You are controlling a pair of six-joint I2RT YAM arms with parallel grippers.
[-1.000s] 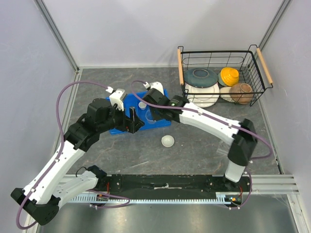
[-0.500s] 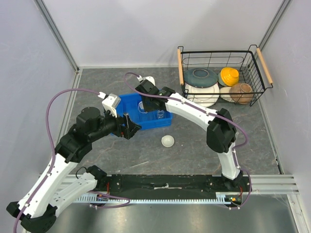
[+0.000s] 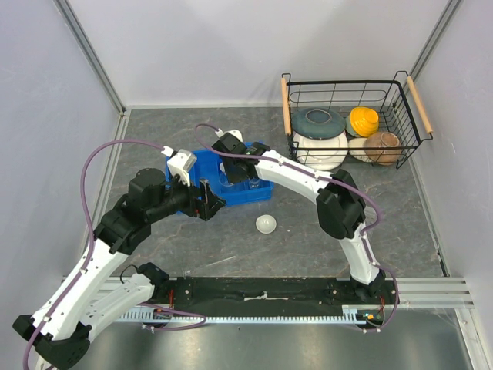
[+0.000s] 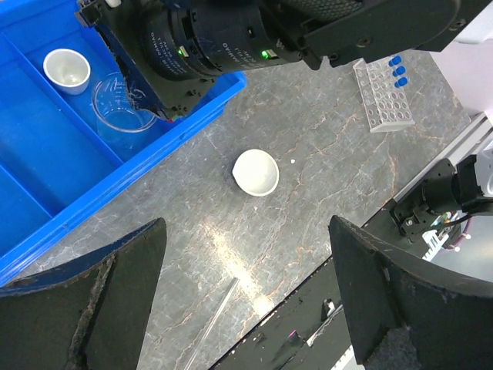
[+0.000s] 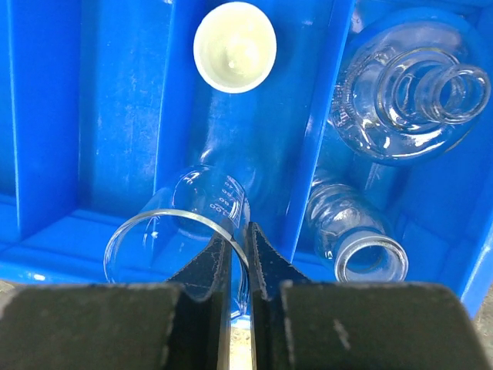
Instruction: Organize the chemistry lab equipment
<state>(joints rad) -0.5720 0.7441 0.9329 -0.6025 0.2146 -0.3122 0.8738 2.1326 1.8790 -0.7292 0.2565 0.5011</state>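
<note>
Beaker: the clear glass beaker point(image 5: 177, 239) is sitting tilted inside a compartment of the blue tray point(image 5: 317, 131), its mouth turned toward the right wrist camera. Whether its base is resting on the tray floor cannot be told.
Right claw: the right claw point(image 5: 241, 235) is clenching the beaker's rim, one finger inside the glass and one outside.
Compartment contents: the tiny white cup point(image 5: 234, 46) is sharing the beaker's compartment, well apart from it. Two glass flasks point(image 5: 400, 92) are occupying the compartment next door, beyond the divider.
Left claw: the left claw point(image 4: 246, 231) is hanging released, its jaws spread wide, over the counter point(image 4: 323, 169) near the tray's edge and gripping nothing.
Items outstanding: the white round dish point(image 4: 256, 171) and the tube rack point(image 4: 381, 100) with its blue-capped tubes are lying on the counter outside the tray.
Step in hand: judged to be the setting of the beaker into the tray.
Next move: this is calling for lowering the beaker until it is resting upright, easing the fingers off the rim, then rising straight clear of the divider and cup.
</note>
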